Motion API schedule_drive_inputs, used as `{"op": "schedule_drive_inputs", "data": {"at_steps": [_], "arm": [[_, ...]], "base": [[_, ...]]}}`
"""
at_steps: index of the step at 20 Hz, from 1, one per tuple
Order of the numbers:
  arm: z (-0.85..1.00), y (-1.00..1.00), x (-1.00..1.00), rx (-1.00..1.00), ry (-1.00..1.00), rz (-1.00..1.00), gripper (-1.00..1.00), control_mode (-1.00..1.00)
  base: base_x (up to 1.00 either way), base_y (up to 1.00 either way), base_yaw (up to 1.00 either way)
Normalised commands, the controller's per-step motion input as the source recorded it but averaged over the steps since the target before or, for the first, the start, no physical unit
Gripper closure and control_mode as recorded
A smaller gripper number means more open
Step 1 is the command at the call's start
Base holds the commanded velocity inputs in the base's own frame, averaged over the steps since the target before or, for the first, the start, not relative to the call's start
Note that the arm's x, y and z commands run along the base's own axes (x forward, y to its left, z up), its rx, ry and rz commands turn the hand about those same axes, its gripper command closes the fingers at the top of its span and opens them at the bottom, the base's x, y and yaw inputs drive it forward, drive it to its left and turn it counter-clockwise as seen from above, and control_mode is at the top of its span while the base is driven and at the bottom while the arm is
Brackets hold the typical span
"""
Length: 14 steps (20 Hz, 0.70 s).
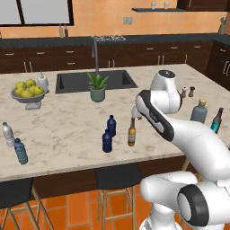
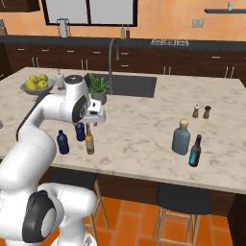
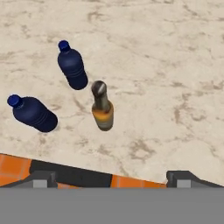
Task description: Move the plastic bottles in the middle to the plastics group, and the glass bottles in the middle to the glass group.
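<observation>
Fingertips of the gripper stand at the bottom of the hand view, spread wide with nothing between them. Directly ahead of the gap, on the marble counter, stands the amber glass bottle, upright, its dark neck pointing up toward the camera; its long axis therefore runs roughly along the line of approach from above. To its left in this view are the two navy plastic bottles, also upright, well clear of each other and near the amber one.

From the base views the amber glass bottle appears to lie just below and in front of the hand, though the arm hides the fingers there, so the height of the gap above the neck cannot be judged. The glass group, a blue-grey flask and a dark teal bottle, stands well apart to the robot's right; the plastics group, a clear bottle and a teal ribbed bottle, well apart to its left.
</observation>
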Motion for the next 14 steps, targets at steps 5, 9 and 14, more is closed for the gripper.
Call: {"op": "schedule_drive_inputs", "data": {"at_steps": [5, 9, 14], "arm": [[-0.24, 0.15, 0.22, 0.00, -0.03, 0.00, -1.00, -1.00], [-0.17, 0.26, 0.12, 0.00, -0.03, 0.00, -1.00, -1.00], [-0.17, 0.09, 0.18, 0.00, 0.00, 0.00, -1.00, -1.00]], "base": [[0.00, 0.00, 0.00], [0.00, 0.00, 0.00], [0.00, 0.00, 0.00]]}}
